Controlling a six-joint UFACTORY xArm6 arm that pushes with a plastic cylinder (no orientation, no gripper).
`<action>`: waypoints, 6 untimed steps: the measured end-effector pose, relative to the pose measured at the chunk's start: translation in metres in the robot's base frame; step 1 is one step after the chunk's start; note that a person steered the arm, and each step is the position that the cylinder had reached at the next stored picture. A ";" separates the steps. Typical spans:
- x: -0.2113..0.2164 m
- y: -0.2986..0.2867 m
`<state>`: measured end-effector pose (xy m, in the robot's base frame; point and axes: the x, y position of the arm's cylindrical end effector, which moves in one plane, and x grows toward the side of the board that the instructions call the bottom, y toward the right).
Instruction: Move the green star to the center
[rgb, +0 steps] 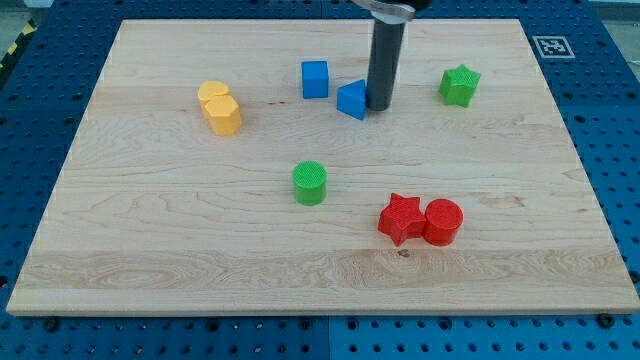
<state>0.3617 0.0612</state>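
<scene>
Blue perforated metal surrounds a pale wooden board (330, 265) that fills most of the camera view; a small black-and-white marker tag (551, 46) sits at the board's top right corner.

Next in size is the dark rod (385, 55), coming down from the view's top edge just right of centre. It carries no jaws, so nothing opens, closes or grips. My tip (380, 106) rests on the board, touching or just beside the right side of a blue block (352, 100) whose shape looks angular but cannot be made out for certain.

Among the blocks, the yellow ones (220, 108) at the view's left are two touching each other, a hexagon and a rounded, heart-like one behind it. At lower right, a red star (401, 219) and a red cylinder (443, 222) sit touching each other, the star on the left. A green cylinder (310, 183) stands alone near the board's middle, slightly below it. A blue cube (315, 79) lies just left of the angular blue block, a narrow gap between them.

The green star (460, 85) sits in the upper right part of the board, to the right of my tip and clearly apart from it, and well apart from the board's centre.
</scene>
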 end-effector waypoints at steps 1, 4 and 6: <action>-0.001 -0.019; -0.005 -0.040; -0.050 -0.019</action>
<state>0.3121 0.0426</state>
